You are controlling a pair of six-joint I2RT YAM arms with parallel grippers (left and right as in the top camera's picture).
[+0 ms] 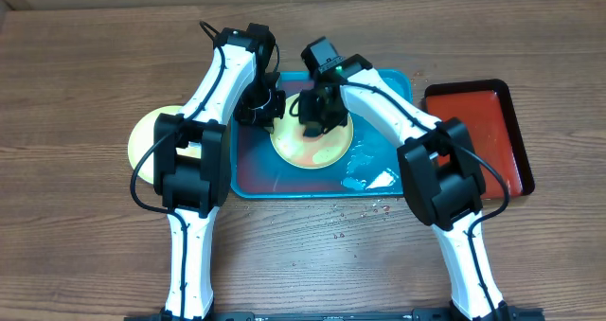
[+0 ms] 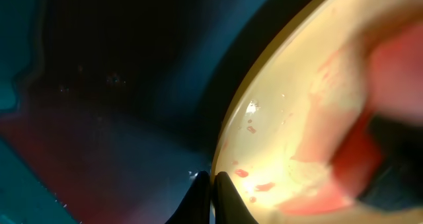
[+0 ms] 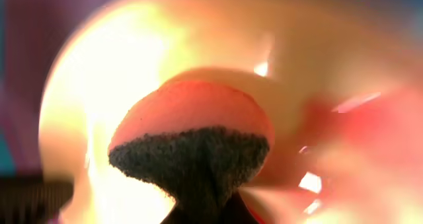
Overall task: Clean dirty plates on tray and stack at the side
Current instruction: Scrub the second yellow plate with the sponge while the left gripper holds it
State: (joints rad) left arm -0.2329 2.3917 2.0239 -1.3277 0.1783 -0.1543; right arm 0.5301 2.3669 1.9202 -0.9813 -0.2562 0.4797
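The left gripper is pinching the rim of a yellow-green plate. Its fingers are drawn narrow, with the rim's edge running in between them. The plate is spreading out to the right of those fingers, and red smears are showing on its pale centre just past the tips. To the left of the fingers the tray floor is lying dark, with a few droplets glinting on it.

The right gripper is holding a sponge, with the jaws closed narrow on its dark scouring side and the orange side bulging out ahead of the tips. The plate's face is glowing as a bright blur all round the sponge, but I cannot tell whether the two are touching.

From overhead, the two grippers are sitting just beside each other over this one plate, which is lying inside the tray. A second plate is resting on the table outside the tray. It is well apart from both sets of fingers and partly under the left arm. A red tray is lying out beyond the right arm.
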